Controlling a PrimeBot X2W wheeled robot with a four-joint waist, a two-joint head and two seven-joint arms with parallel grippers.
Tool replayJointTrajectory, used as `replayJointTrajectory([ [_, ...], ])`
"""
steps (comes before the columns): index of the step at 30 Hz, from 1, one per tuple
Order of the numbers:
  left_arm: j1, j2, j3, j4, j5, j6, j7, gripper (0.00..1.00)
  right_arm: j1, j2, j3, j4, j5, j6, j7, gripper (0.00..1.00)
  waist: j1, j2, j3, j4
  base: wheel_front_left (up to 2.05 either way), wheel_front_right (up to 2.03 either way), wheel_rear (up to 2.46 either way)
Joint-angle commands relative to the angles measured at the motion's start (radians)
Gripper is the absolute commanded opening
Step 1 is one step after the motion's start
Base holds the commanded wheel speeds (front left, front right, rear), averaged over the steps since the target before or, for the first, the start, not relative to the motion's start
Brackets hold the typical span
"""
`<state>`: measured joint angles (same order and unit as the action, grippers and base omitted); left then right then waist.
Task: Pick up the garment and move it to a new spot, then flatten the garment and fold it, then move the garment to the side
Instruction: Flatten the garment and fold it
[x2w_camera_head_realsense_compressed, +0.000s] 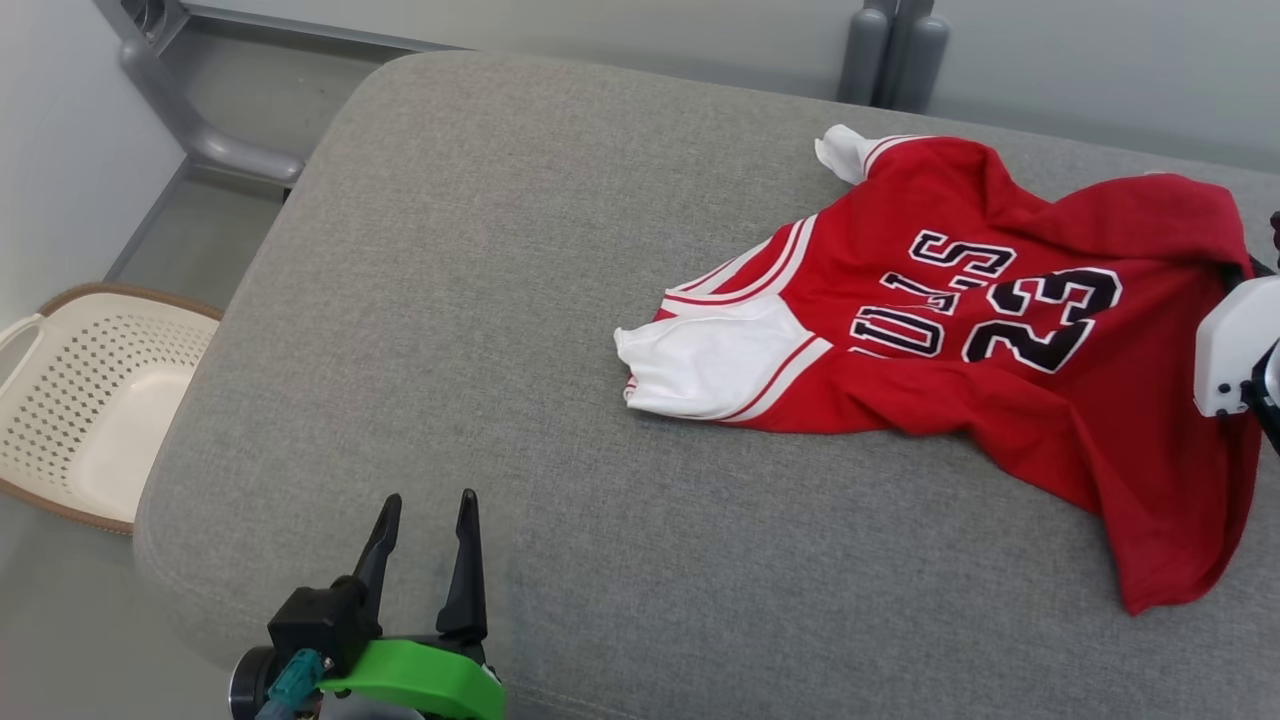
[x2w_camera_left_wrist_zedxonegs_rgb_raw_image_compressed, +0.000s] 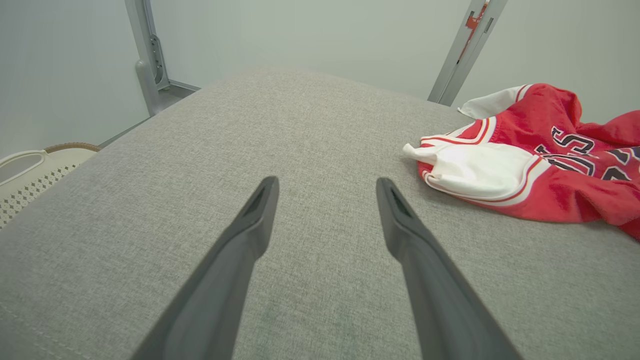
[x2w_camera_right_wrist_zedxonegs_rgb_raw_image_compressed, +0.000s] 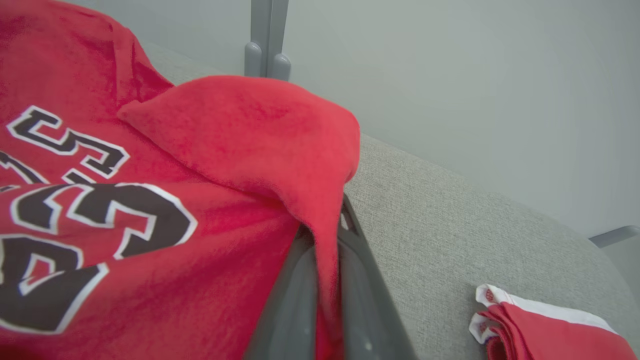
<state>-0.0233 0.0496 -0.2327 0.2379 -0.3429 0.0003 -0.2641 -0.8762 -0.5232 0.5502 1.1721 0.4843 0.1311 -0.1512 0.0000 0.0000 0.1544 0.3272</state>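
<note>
Pinching a raised fold of the soft red shirt between the right fingers, closed tight on the cloth at its right edge. Spreading rumpled over the right part of the bench, padded, round-cornered, covered in coarse grey weave. Showing fleecy knit, white sleeves with striped trim, black white-edged letters and numerals. Holding the left fingers wide apart, long, dark and tapered, over bare bench at the near left, well apart from the shirt. Noting, on the floor left of the bench, a cream plastic basket: perforated walls, brown rim, smooth bottom showing.
</note>
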Motion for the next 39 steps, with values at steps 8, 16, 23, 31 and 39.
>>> replayJointTrajectory([
  [8,-0.010,0.002,0.019,-0.005,0.000,0.009,0.000,1.00,-0.063,-0.009,-0.034,0.098,-0.091,-0.001,-0.065,1.00,0.0000,0.0000,0.011,0.021,0.00,0.00,0.00],
  [16,-0.008,0.002,0.024,-0.010,0.013,0.005,0.000,1.00,-0.055,0.085,-0.013,0.017,-0.093,-0.001,-0.108,1.00,0.0000,0.0000,-0.011,-0.033,0.00,0.00,0.00],
  [23,-0.019,0.002,0.017,-0.008,0.016,-0.003,0.000,1.00,0.019,0.190,0.124,-0.155,-0.003,-0.001,-0.090,1.00,0.0000,0.0000,-0.004,-0.027,0.00,0.00,0.00],
  [31,-0.039,0.002,0.001,-0.004,-0.005,0.003,0.000,1.00,0.049,0.187,0.333,-0.270,0.172,-0.001,-0.001,1.00,0.0000,0.0000,0.024,0.065,0.00,0.00,0.00],
  [39,-0.034,0.002,-0.016,-0.002,-0.027,0.013,0.000,1.00,0.035,0.134,0.464,-0.300,0.339,-0.001,0.089,1.00,0.0000,0.0000,0.038,0.149,0.00,0.00,0.00],
])
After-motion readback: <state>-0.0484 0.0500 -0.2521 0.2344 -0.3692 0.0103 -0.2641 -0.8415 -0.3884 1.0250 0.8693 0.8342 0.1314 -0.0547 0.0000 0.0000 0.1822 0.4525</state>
